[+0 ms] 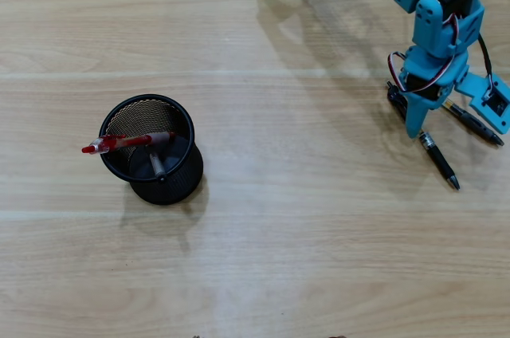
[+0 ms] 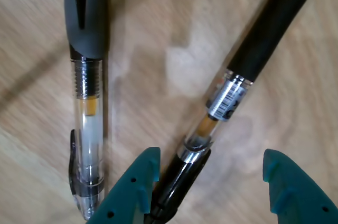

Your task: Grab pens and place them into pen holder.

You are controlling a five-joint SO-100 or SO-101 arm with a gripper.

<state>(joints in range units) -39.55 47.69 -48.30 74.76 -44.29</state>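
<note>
Overhead view, left: black mesh pen holder (image 1: pixel 159 164) standing on wooden table (image 1: pixel 303 226), red pen (image 1: pixel 127 143) lying across its rim, second pen (image 1: pixel 157 166) inside. Right: teal gripper (image 1: pixel 434 127) low over two black pens on table, one (image 1: pixel 440 160) under fingers, other (image 1: pixel 474 124) just beside. Wrist view: jaws spread wide, straddling black-grip pen (image 2: pixel 232 94); grey-grip pen (image 2: pixel 87 92) outside left finger (image 2: pixel 132 192). Nothing gripped.
</note>
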